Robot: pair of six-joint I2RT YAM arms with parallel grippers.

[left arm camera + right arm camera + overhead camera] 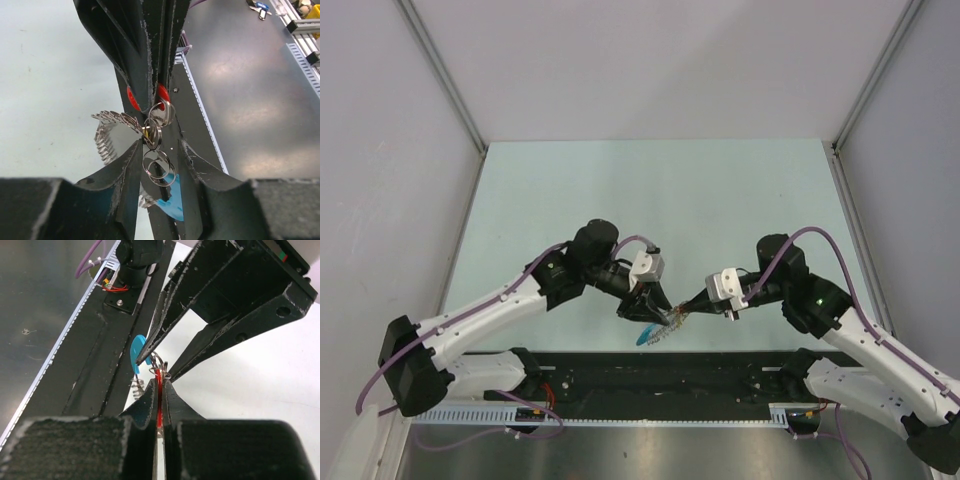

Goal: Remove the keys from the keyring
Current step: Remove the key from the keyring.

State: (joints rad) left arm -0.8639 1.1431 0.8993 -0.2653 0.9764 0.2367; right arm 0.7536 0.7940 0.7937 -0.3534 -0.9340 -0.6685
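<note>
Pinching the red head of the tiny key, the right gripper has its jaws pressed together. Facing it, the left gripper is spread, straddling the silvery keyring, whose blue arc hangs beneath. Under both lies the pale green table, with a black strip along its near edge. Grey walls enclose it.

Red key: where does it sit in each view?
Left wrist: red key, upper centre, clamped in the right gripper.
Right wrist: lower centre, a red sliver between its own jaws.
Top external: too small to pick out, within the keyring cluster at centre.
Shared landmark: blue tab on the keyring.
</note>
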